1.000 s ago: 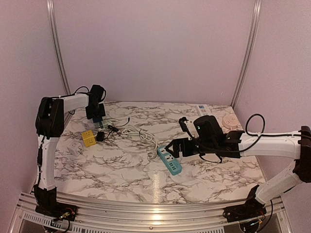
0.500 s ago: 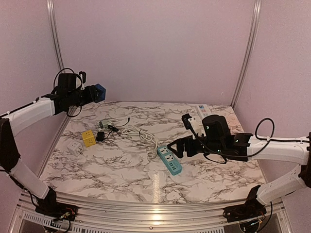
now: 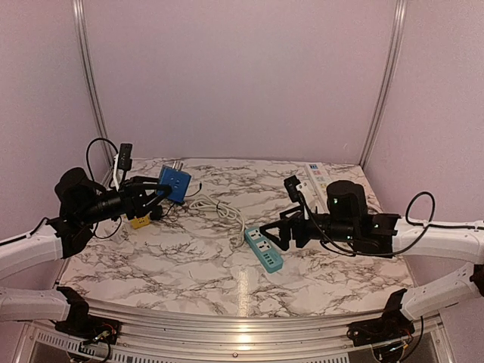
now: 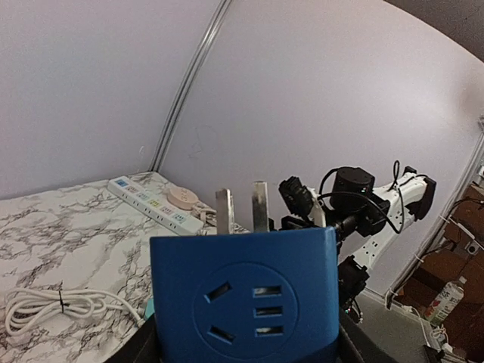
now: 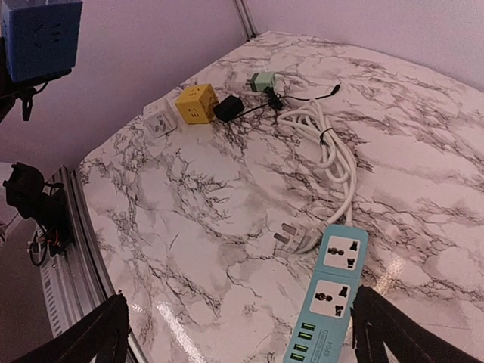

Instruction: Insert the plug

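**Blue plug cube airborne, right arm waiting at the strip**

Left jaws are part-closed, clamped on the sides of the blue cube adapter (image 4: 243,295). It's held off the surface (image 3: 197,257) at the left, socket face toward the wrist cam, two visible prongs (image 4: 259,206) pointing up. My read: the side grip leaves the prongs free for insertion.

Right jaws are spread full, holding nothing, hovering over the teal power strip (image 5: 327,302). Probably there to pin it down.

Counts:
- 3 cube adapters: blue, yellow (image 5: 195,103), white (image 5: 159,117)
- 2 strips: teal, plus a white strip (image 3: 318,172) at the far edge
- 2 AC sockets on the teal
- 1 coiled white cable (image 5: 329,151), its three-pin plug (image 5: 297,237) lying just beside the teal strip
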You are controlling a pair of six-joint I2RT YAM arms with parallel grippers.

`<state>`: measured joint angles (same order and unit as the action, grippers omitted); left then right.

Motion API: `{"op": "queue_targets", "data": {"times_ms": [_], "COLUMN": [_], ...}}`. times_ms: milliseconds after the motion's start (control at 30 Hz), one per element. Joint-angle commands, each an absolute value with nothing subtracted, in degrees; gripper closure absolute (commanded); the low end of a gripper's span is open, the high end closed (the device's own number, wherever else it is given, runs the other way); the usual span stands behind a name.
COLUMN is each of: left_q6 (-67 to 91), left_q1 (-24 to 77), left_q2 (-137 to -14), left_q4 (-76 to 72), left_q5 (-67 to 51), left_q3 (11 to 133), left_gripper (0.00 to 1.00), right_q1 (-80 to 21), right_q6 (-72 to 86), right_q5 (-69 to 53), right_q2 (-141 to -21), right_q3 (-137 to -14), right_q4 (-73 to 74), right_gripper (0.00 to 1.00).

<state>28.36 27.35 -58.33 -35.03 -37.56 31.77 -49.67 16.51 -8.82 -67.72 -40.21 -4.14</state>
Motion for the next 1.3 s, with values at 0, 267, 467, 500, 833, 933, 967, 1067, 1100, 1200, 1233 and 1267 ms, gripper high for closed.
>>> {"op": "queue_targets", "data": {"times_ms": [0, 267, 467, 500, 833, 933, 967, 1067, 1100, 1200, 1233, 1267], "left_q6": [29.4, 23.3, 23.3, 24.0, 38.8, 44.6, 45.6, 47.6, 47.8, 48.3, 48.5, 48.7], "left_q1": [30.3, 36.7, 38.8, 39.1, 42.1, 42.8, 43.3, 45.3, 46.0, 47.8, 48.4, 49.0], "left_q2": [-53.2, -52.2, -53.4, -53.9, -54.8, -54.9, -55.0, -55.0, -55.2, -56.0, -56.6, -57.4], "left_q4": [-52.2, -47.4, -47.5, -48.0, -51.2, -50.7, -50.9, -50.8, -51.2, -52.8, -54.3, -55.5], "left_q5": [-44.9, -46.2, -45.9, -45.5, -27.3, -22.8, -22.5, -20.5, -19.9, -19.4, -19.5, -19.7], "left_q3": [27.8, 27.5, 27.9, 27.8, 26.3, 25.6, 25.4, 24.9, 24.6, 24.0, 23.9, 23.7], "left_gripper": [1.00, 1.00, 1.00, 1.00, 1.00, 1.00, 1.00, 1.00, 1.00, 1.00, 1.00, 1.00], "right_q1": [-50.6, -52.8, -56.6, -57.8, -69.0, -69.2, -69.3, -69.3, -69.3, -69.3, -69.3, -69.3], "right_q6": [14.1, 10.1, 8.7, 8.0, -8.3, -14.2, -16.4, -23.9, -25.9, -27.9, -28.1, -28.4], "right_q5": [-15.4, -21.6, -23.6, -23.2, -2.7, -0.3, 1.6, 0.6, 0.6, 0.6, 0.7, 0.6], "right_q2": [-65.8, -64.5, -65.7, -66.0, -67.5, -66.4, -66.1, -66.3, -66.7, -68.5, -69.2, -70.0], "right_q3": [-39.0, -38.5, -38.5, -38.8, -40.0, -37.7, -37.2, -36.2, -36.1, -37.4, -38.0, -38.8], "right_q4": [-10.3, -14.7, -19.1, -19.2, -21.2, -26.5, -28.0, -31.4, -32.7, -34.0, -34.2, -34.2], "right_gripper": [0.01, 0.02, 0.01, 0.02, 0.02, 0.01, 0.02, 0.01, 0.01, 0.01, 0.01, 0.02]}}
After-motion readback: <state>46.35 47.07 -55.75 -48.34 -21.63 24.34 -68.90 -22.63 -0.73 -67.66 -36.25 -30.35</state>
